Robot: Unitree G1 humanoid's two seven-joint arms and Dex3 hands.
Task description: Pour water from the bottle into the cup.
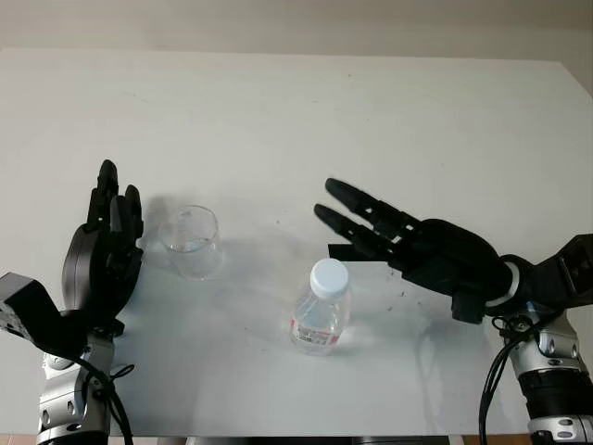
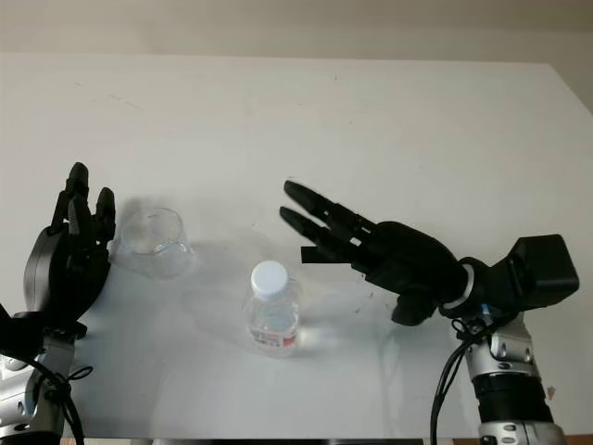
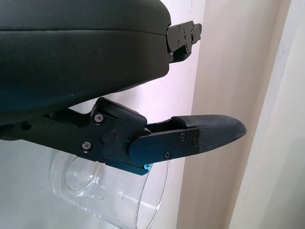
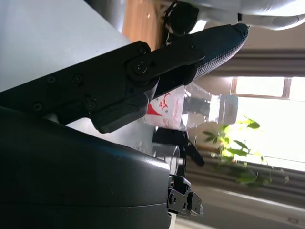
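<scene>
A white tabletop (image 1: 296,111) carries two things; a clear plastic bottle (image 1: 321,308) with a white cap (image 1: 329,276) and a red-and-white label stands upright near the middle, toward the near edge; a clear cup (image 1: 190,241) stands upright to its left and a little farther back, well apart from the bottle.

The left robot hand (image 1: 104,250) is raised at the left side, just beside the cup on its left, released and holding nothing, its fingers pointing toward the far edge; in the left wrist view the cup (image 3: 109,195) sits close under one finger (image 3: 190,138), though whether they touch cannot be told.

The right robot hand (image 1: 408,243) reaches in from the right, released and holding nothing; its fingers (image 1: 357,209) point left and hang just beyond the bottle's far right side, near the cap but apart from it; its shadow falls on the tabletop below. In the right wrist view the bottle (image 4: 190,107) lies past a finger (image 4: 209,45) of that hand, label facing the camera.
</scene>
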